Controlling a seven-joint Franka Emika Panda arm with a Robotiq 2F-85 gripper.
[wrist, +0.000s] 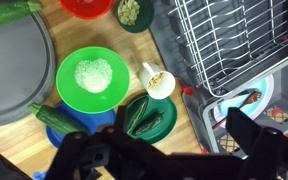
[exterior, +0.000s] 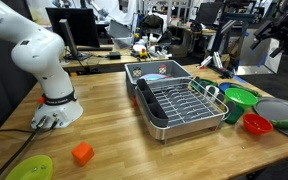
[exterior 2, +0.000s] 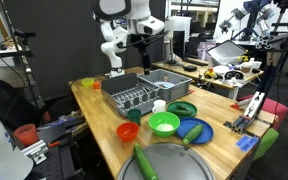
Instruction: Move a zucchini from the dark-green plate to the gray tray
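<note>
Two zucchini (wrist: 144,121) lying on dark-green plate (wrist: 168,127), just beside white cup (wrist: 160,84) and bright-green bowl (wrist: 92,78); gray tray (wrist: 14,70) beyond that bowl, bearing a zucchini (wrist: 9,12). Fingers (wrist: 84,152) spread apart, empty, held high above wooden table (wrist: 6,135).

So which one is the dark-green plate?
Find the big metal basin with the wire rack. Near its corner stands a small white cup, and the dark-green plate lies right next to that cup. It is much darker than the bright green bowl and the blue plate beside it, and carries two dark zucchini.
</note>
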